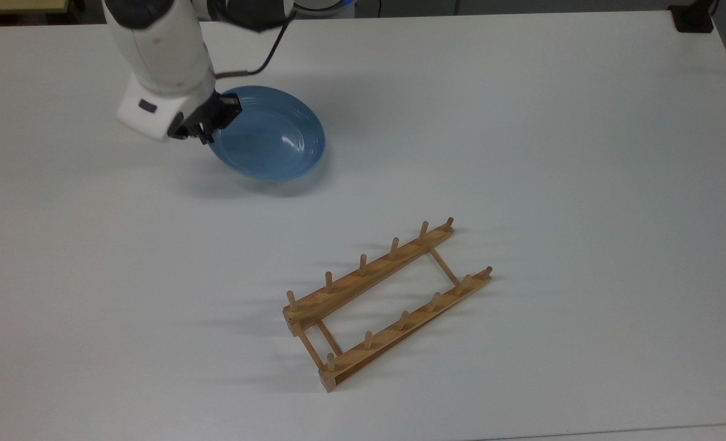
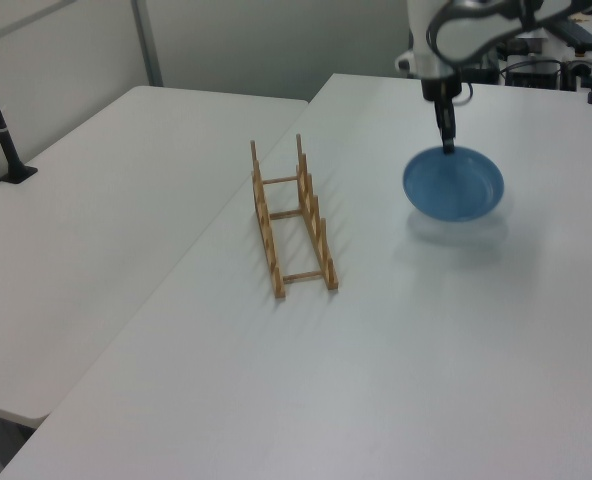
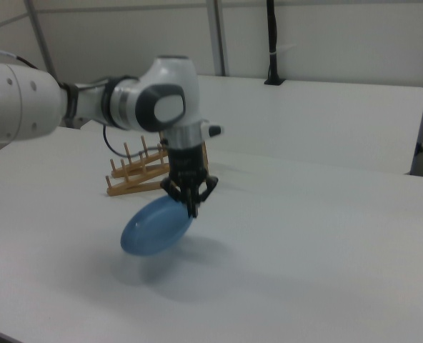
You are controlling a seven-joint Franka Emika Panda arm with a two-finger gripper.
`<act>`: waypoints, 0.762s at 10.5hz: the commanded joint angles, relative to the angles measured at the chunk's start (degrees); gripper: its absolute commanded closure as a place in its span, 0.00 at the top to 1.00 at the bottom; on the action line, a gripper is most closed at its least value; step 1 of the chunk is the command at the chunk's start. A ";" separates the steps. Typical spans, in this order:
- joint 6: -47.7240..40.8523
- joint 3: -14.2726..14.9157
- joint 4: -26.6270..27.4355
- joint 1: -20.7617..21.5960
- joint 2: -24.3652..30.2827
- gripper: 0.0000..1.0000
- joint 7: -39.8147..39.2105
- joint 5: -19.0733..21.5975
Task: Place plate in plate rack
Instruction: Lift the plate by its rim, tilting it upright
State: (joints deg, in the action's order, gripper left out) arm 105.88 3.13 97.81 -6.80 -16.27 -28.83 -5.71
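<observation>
We see the gripper (image 3: 191, 207) clamped on the rim of the plate (image 3: 154, 227), which hangs tilted in the air with its shadow on the white table (image 3: 304, 236) below. In the top view the gripper (image 1: 216, 119) pinches the left edge of the plate (image 1: 271, 138), whose body spreads to the top view's right. The plate rack (image 1: 384, 303) stands empty, well apart, toward the top view's lower right.

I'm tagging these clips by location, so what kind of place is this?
Probably a robotics lab or test room. A robot arm's gripper holds a blue plate above a bare white table, a wooden plate rack stands nearby, and plain partition walls stand behind the tables.
</observation>
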 commanded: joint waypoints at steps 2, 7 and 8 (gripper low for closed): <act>-3.76 0.03 -11.12 2.92 0.54 0.00 8.50 2.54; 9.82 0.29 -16.95 9.95 -0.07 0.00 33.69 1.15; 14.48 0.29 -17.12 10.93 -0.42 0.00 38.98 -1.82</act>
State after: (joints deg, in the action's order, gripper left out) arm 112.53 2.78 82.08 1.21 -15.72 -1.11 -4.26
